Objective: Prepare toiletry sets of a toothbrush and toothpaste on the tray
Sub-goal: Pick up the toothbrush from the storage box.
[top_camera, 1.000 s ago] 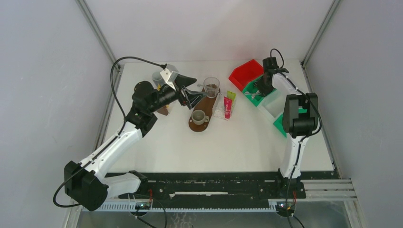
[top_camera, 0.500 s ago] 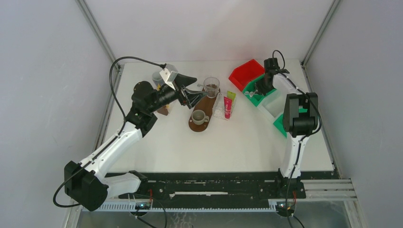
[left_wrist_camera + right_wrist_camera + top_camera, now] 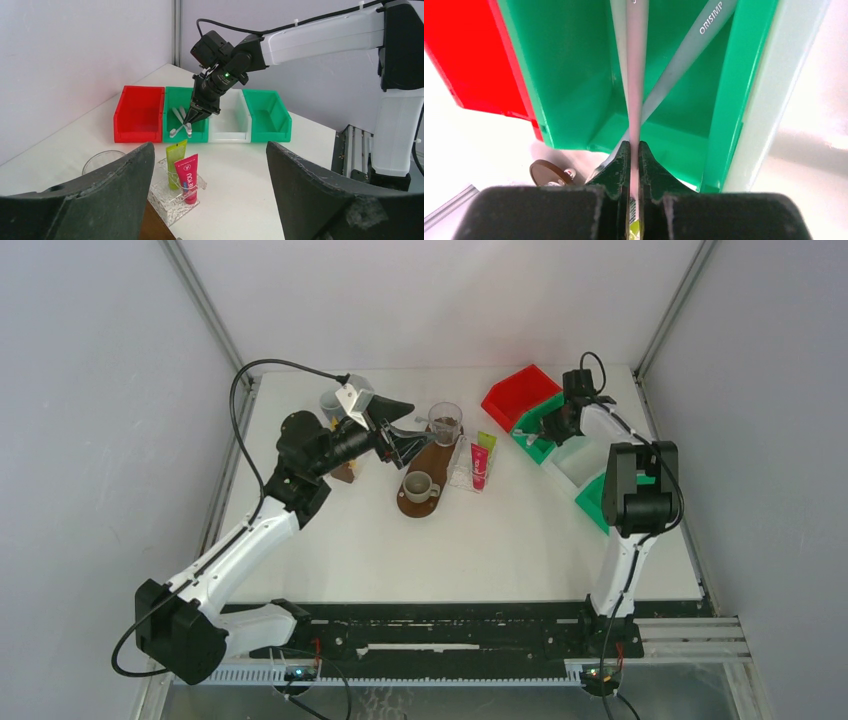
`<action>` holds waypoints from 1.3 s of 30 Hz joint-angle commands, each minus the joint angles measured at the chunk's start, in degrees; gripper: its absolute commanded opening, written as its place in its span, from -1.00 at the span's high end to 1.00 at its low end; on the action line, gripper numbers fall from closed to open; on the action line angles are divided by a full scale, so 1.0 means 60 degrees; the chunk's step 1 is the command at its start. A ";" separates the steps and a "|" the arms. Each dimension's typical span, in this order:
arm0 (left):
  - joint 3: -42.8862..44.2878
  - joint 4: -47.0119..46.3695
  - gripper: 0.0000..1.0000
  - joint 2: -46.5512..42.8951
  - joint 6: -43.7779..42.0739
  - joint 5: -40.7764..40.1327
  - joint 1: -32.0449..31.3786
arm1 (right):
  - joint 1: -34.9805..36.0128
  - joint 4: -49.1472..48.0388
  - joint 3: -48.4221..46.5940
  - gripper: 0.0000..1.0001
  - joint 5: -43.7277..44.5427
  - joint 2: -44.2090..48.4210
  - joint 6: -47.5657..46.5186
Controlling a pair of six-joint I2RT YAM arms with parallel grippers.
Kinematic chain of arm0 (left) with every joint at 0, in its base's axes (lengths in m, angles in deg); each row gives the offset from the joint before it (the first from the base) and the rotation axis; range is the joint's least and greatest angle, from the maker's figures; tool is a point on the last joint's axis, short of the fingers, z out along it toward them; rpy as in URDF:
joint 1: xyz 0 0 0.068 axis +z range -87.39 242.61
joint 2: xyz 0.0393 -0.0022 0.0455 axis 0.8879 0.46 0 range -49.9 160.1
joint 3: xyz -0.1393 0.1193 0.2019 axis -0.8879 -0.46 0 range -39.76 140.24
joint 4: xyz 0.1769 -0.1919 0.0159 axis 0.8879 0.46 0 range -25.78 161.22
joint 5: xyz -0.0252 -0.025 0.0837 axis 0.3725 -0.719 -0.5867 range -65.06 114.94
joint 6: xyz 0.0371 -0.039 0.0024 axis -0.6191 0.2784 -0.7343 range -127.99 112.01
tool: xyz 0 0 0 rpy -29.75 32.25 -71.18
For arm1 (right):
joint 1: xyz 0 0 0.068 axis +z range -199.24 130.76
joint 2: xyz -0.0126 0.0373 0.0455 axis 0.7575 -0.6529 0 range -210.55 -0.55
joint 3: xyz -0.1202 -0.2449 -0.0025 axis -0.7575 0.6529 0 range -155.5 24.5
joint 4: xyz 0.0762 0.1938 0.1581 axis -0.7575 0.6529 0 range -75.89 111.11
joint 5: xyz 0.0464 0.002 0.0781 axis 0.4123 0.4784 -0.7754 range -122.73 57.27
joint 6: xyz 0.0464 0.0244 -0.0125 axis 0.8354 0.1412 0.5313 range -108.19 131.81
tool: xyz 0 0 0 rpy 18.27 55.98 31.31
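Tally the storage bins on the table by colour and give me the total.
red bin: 1
green bins: 2
white bin: 1
Total: 4

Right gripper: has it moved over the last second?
Yes. In the top view the right gripper has shifted slightly right, away from the red bin. It is over the green bin as before and has shut on a toothbrush.
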 commanded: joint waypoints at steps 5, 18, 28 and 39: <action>-0.0260 -0.0464 -0.71 -0.0269 0.0115 0.0154 0.0046 | -0.0111 -0.0817 0.0346 0.78 -0.0014 0.1135 0.0020; -0.0230 -0.0460 -0.71 -0.0225 0.0111 0.0137 0.0046 | -0.0071 -0.2933 0.2013 1.00 -0.1238 0.2762 -0.0501; -0.0294 -0.0554 -0.71 -0.0297 0.0149 0.0178 0.0046 | 0.0470 -0.3922 0.3363 1.00 -0.2236 0.5017 -0.2818; -0.0185 -0.1087 -0.73 -0.0312 0.1419 0.0214 0.0046 | 0.2204 -0.4863 0.3893 1.00 -0.4230 0.7150 -0.7917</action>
